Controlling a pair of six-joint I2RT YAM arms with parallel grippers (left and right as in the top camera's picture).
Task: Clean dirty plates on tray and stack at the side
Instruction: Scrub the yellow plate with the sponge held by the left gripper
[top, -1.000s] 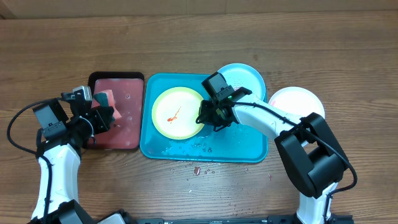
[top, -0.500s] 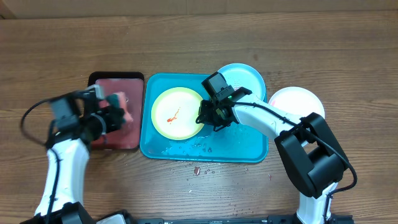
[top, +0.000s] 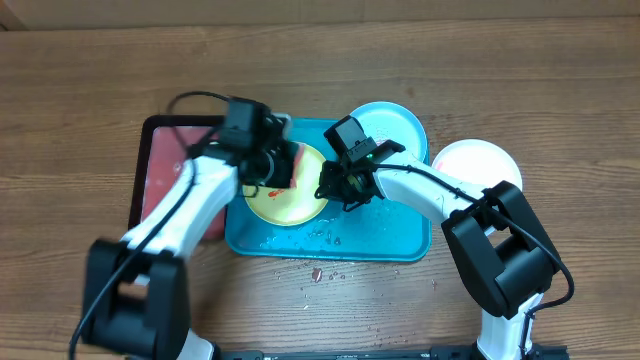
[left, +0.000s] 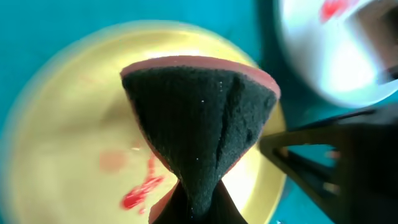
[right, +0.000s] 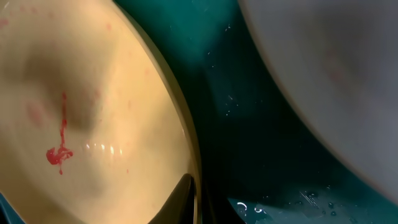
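**Sponge over the smeared plate, rim pinched from the other side**

The left fingers (top: 274, 167) are clamped on a pink sponge with a black scrubbing face (left: 199, 118), squeezing it to a narrow waist. Directly under them lies the lime-green round plastic plate (top: 290, 205) with its red sauce smear (left: 140, 194). The plate sits in the large turquoise rectangular plastic tray (top: 380, 235).

The right fingers (top: 333, 187) are closed on this plate's rim, the yellow-green edge running between their tips (right: 186, 198).

Just beyond the right fingers, a cyan round plate (top: 395, 122) overlaps the tray's far corner. A white round plate (top: 480, 165) rests on the wooden counter (top: 560, 90), well outside them.
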